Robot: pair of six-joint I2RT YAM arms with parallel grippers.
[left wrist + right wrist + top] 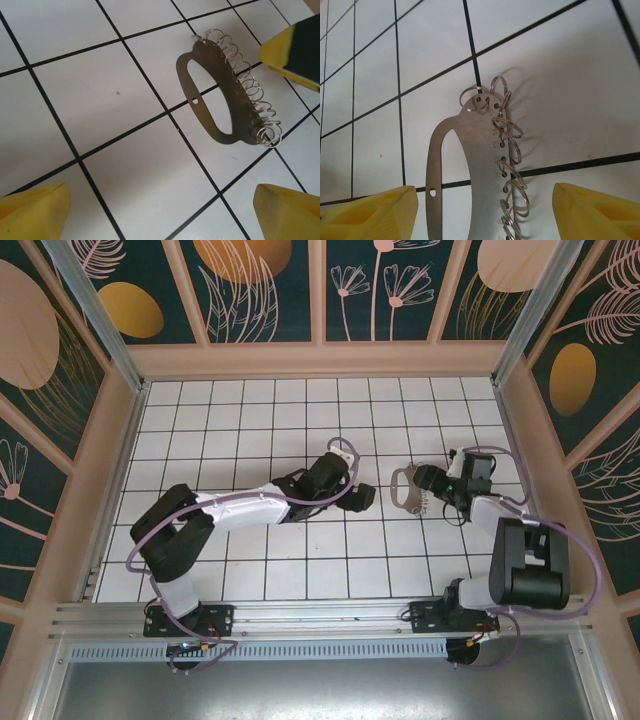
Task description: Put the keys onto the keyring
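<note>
The keyring [403, 487] is a flat pale-grey metal D-shaped loop with several small split rings along its straight edge, lying on the white tiled floor right of centre. In the right wrist view the keyring [487, 165] lies between my yellow fingertips [597, 212], with a gap on each side. My right gripper [421, 489] stands open around it from the right. My left gripper [366, 498] is open just left of the keyring [220, 95], its yellow fingertips [32, 210] over bare tile. The keys are out of view.
A black grid of lines marks the white floor [300, 420]. Patterned walls [320, 290] enclose it at the back and sides. One yellow finger of the right gripper [295, 50] shows beside the keyring in the left wrist view. Purple cables run along both arms.
</note>
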